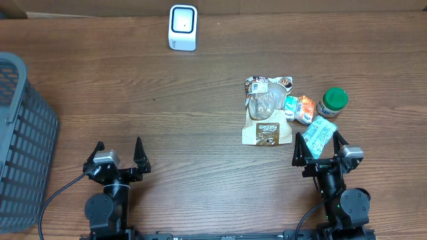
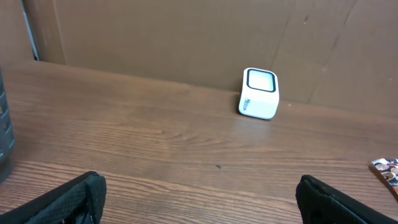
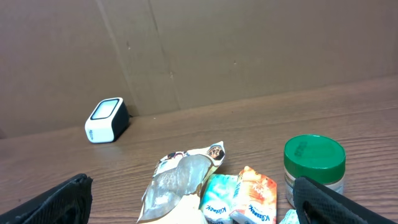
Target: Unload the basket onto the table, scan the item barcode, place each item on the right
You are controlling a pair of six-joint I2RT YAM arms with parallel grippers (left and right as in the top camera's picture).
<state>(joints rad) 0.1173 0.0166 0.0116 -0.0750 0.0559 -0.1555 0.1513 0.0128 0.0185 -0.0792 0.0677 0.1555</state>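
Observation:
A white barcode scanner stands at the far edge of the table; it shows as a white scanner in the left wrist view and a small scanner at the left of the right wrist view. The items lie right of centre: a brown snack pouch, a tissue pack, a green-lidded jar and a teal packet. My right gripper is open just in front of the teal packet, holding nothing. My left gripper is open over bare wood at the near left.
A grey mesh basket fills the left edge of the table. A brown cardboard wall backs the far side. Bare wood lies between the scanner and the items.

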